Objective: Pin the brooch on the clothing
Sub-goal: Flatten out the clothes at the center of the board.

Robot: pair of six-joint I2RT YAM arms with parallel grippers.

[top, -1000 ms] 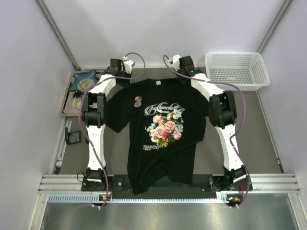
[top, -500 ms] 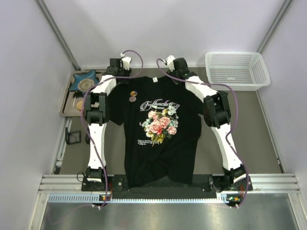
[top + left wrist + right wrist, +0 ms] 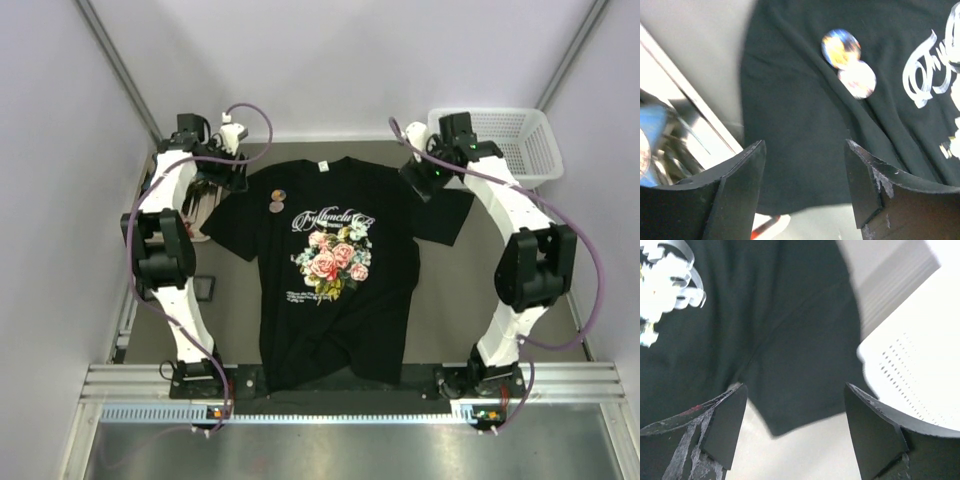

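black rose-print t-shirt (image 3: 335, 325) flat, collar far, hem near, pale pink round brooch (image 3: 857, 80) beyond wide, empty left gripper (image 3: 805, 145), right gripper (image 3: 795, 389) wide, empty

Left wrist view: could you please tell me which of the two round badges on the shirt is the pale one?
The brooch, nearer the white lettering, is pale pinkish; the badge beside it is blue and orange.

Between the left fingers (image 3: 735, 190): open gap over the flat sleeve of the T-shirt (image 3: 805, 125). Ahead and slightly right: brooch (image 3: 857, 80) touching a second round badge (image 3: 841, 48), both lying low on the cloth. Off to the left: blurred tray edge (image 3: 690, 105), near. Between the right fingers (image 3: 875, 435): open gap above sleeve hem and bare bench (image 3: 805, 455). Just right of them: white basket (image 3: 910, 370), closing off that side.
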